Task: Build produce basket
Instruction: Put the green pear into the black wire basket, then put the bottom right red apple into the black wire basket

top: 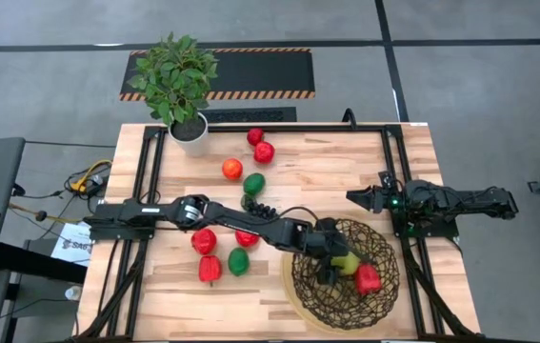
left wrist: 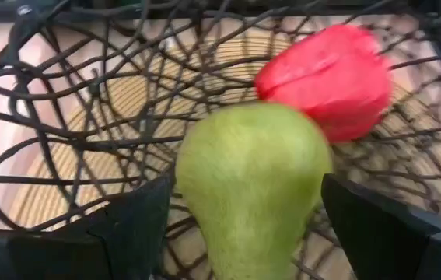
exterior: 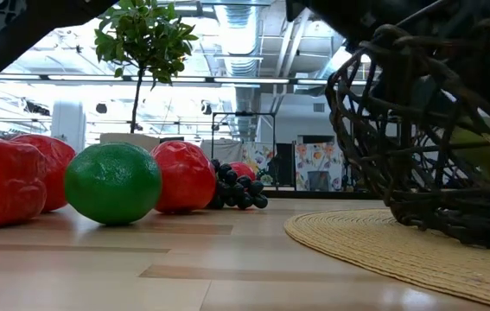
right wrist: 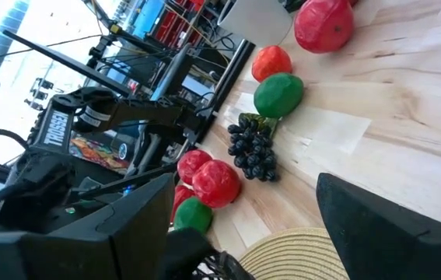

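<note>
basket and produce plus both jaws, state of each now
dark brown woven wire basket: upright, holds two pieces
green toy pear: in basket, between jaws, gaps either side
red toy pepper: in basket, against pear
left gripper: open, in basket
right gripper: open, waiting beside basket

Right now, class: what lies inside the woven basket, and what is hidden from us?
Inside the basket lie a green pear and a red pepper, side by side. The left gripper reaches in, fingers apart beside the pear. The arm hides part of the basket's floor.
</note>
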Motion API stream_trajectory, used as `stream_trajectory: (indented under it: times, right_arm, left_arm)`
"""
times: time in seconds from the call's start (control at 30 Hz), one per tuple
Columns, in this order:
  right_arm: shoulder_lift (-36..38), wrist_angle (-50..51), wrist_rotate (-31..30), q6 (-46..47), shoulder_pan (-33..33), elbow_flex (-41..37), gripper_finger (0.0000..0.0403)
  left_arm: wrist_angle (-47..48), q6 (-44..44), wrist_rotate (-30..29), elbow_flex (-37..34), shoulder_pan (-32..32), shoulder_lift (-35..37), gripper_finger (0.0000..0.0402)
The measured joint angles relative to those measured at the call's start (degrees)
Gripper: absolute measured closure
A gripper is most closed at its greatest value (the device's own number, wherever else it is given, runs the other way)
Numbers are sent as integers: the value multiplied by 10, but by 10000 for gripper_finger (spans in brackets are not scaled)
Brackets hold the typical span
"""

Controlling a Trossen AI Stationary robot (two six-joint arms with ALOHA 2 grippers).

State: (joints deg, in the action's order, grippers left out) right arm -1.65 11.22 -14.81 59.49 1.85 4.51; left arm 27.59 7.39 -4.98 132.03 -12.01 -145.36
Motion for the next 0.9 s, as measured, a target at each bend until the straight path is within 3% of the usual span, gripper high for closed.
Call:
stream_trajectory:
  times: [0.2,0.43,0.7,0.9]
  right_arm:
    - [0,0,0,0,0,0,69]
    - [0,0,0,-1,0,0,69]
    - [0,-1,0,-11,0,0,69]
    - [0,0,0,-16,0,0,69]
  left_arm:
    - [77,29,6,26,18,18,79]
    - [180,42,23,30,46,141,79]
    - [370,94,-92,29,37,286,79]
    - [542,203,-145,28,-12,320,79]
